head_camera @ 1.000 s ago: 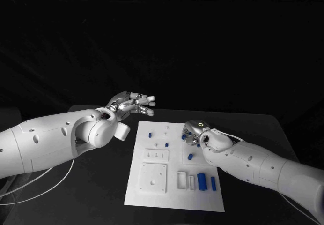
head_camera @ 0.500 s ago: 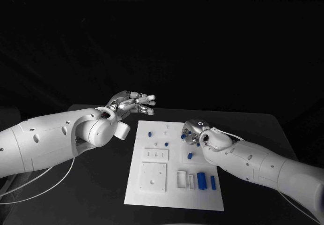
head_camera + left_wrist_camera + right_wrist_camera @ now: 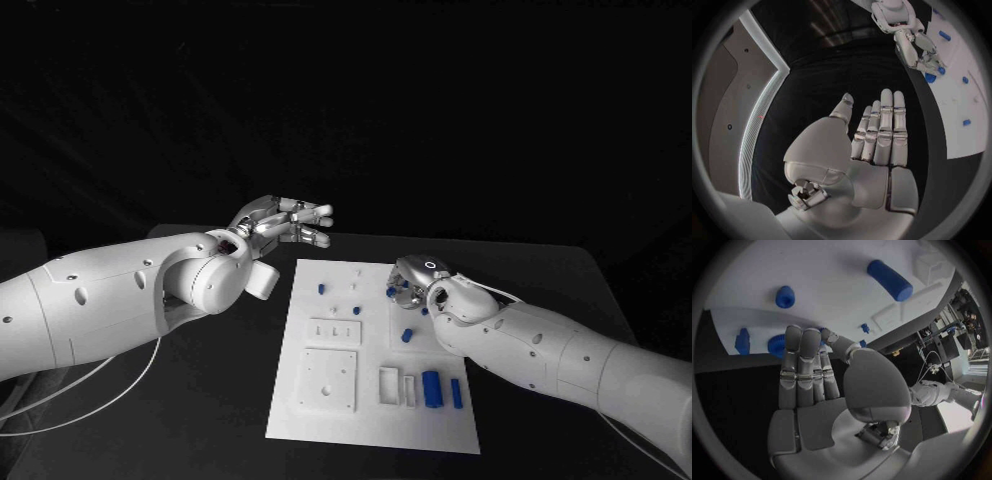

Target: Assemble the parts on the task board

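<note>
The right hand (image 3: pixel 414 283) sits low over the far right part of the task board (image 3: pixel 378 420), its back to the head camera, so what lies under its fingers is hidden there. In its own wrist view the right hand (image 3: pixel 817 385) has its fingers bent towards the thumb and close together, the tips reaching a blue part (image 3: pixel 776 346) at the board's edge; whether they pinch it or only touch it I cannot tell. Two more small blue parts (image 3: pixel 784 296) lie on the board just beyond the fingertips, and a larger blue cylinder (image 3: pixel 889 280) lies farther in.

The left hand (image 3: pixel 286 222) is raised beyond the board's far left corner, fingers stretched out and holding nothing; its wrist view shows the flat palm (image 3: pixel 873 145) over the dark bench.

Near the board's near edge, a blue cylinder (image 3: pixel 431 386) and a thinner blue piece (image 3: pixel 457 391) lie beside white blocks. The black bench (image 3: pixel 216 400) stands before a black curtain, in a room with equipment.
</note>
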Robot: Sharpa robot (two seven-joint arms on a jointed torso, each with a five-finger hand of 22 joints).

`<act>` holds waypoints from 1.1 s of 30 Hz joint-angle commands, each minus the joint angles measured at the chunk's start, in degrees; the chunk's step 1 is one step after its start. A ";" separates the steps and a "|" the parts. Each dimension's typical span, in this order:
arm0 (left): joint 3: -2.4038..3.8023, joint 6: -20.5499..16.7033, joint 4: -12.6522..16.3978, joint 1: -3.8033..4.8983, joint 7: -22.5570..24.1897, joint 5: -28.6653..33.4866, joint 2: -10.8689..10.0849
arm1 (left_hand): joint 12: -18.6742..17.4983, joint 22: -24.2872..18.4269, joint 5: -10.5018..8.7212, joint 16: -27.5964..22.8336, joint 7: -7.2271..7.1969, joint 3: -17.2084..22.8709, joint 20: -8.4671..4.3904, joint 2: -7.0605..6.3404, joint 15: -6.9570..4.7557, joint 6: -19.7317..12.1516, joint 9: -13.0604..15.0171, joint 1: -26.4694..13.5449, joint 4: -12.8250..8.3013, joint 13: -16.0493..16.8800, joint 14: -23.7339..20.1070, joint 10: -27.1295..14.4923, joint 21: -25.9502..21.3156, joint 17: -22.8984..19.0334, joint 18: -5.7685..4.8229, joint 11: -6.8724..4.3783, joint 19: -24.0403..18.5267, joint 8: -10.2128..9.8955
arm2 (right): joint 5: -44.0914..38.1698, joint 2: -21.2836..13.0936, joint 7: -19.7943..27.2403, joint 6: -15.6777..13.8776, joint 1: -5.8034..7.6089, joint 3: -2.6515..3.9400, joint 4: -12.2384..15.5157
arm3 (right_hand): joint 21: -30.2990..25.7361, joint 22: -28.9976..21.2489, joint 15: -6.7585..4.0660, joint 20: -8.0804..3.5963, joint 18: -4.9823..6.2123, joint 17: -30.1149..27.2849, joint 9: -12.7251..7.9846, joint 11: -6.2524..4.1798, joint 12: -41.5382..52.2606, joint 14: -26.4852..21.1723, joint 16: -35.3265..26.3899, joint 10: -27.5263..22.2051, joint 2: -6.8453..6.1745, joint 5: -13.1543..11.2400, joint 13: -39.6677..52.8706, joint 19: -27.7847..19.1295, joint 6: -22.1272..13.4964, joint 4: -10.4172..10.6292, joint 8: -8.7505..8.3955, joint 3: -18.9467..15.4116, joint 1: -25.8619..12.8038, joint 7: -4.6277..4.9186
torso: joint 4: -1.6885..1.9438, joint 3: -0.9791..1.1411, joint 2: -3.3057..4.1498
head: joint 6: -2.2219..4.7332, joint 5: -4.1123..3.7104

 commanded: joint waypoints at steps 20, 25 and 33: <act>0.05 0.84 -0.85 0.08 0.41 -0.31 0.95 | -0.06 -0.14 0.22 -0.31 0.03 0.08 0.10 0.28 0.02 -0.15 0.01 -0.18 -0.24 0.08 0.23 0.21 -0.25 -0.04 -0.63 0.19 -0.18 -0.15 | -0.56 3.05 -1.77 -4.07 2.48 0.23 -1.29 | -2.29 2.83 -0.45 0.02 -0.73 0.23 0.33 -0.06 0.32 0.01 -0.16 0.81 0.21 0.22 0.05 1.39 1.34 -0.44 0.26 0.47 -0.04 -0.48 | 0.29 -0.06 0.16 | 1.67 0.27; 0.05 0.86 -0.83 0.08 0.32 -0.31 1.33 | -0.06 -0.14 0.22 -0.31 0.03 0.08 0.10 0.28 0.02 -0.15 0.01 -0.18 -0.24 0.08 0.23 0.21 -0.25 -0.04 -0.63 0.19 -0.18 -0.15 | -1.25 4.80 -1.69 -4.68 2.85 0.23 -3.48 | -2.63 3.23 -0.46 0.02 -0.75 0.24 0.31 -0.07 0.32 0.01 -0.11 0.82 0.11 0.21 0.05 1.49 1.42 -0.44 0.27 0.45 -0.03 -0.49 | 0.63 -0.24 0.43 | 2.15 0.24; 0.14 0.92 -0.97 0.09 0.38 -0.31 2.39 | -0.06 -0.29 0.23 -0.34 0.05 0.13 0.12 0.38 0.03 -0.18 0.01 -0.22 -0.34 0.08 0.21 0.18 -0.19 -0.03 -0.62 0.21 -0.22 -0.15 | -2.09 7.25 -2.16 -5.82 3.12 0.22 -6.08 | -2.98 3.64 -0.47 0.00 -0.75 0.23 0.27 -0.05 0.31 -0.02 -0.10 0.78 0.00 0.25 0.04 1.61 1.41 -0.45 0.25 0.51 0.03 -0.49 | 1.69 -0.55 1.08 | 2.83 -0.12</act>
